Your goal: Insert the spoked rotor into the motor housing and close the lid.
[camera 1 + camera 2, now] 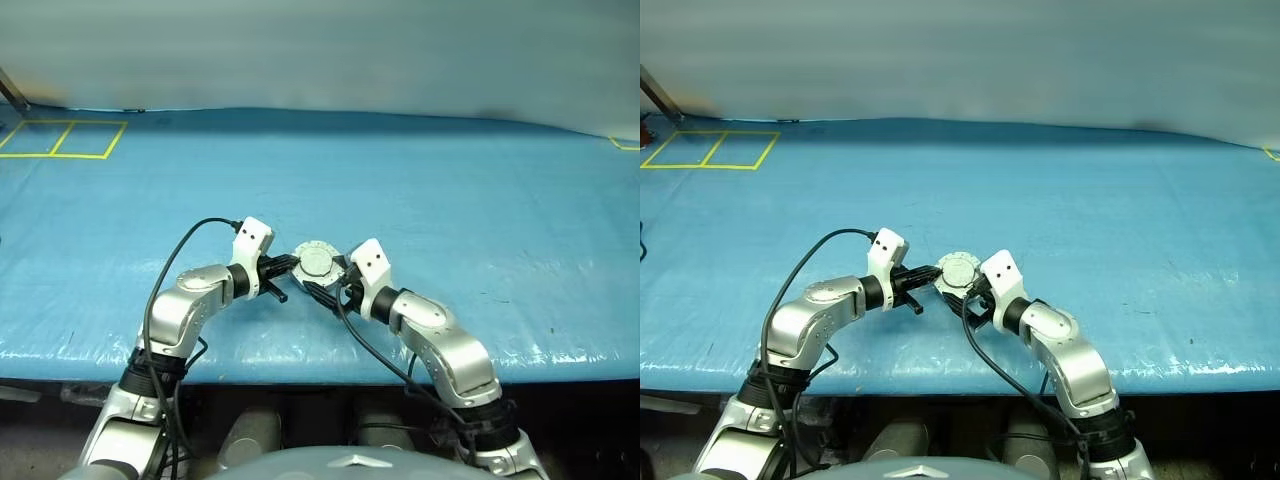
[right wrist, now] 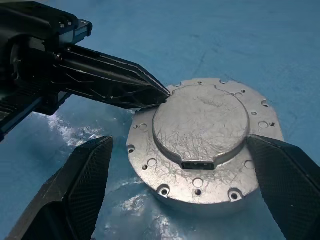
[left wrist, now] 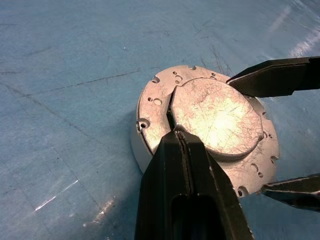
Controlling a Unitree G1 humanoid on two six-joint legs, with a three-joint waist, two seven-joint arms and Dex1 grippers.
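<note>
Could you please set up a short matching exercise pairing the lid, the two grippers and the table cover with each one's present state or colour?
Things:
1. lid
2. left gripper
3. right gripper
4. table cover

States:
A. fingers spread wide, one on each side of the motor housing, not touching it
B. blue, wrinkled sheet
C. fingers shut together, tips resting on the lid's raised centre
D. closed flat on top of the housing, smooth grey face up

Pairs: 1-D, 2-C, 3-A, 4-B
</note>
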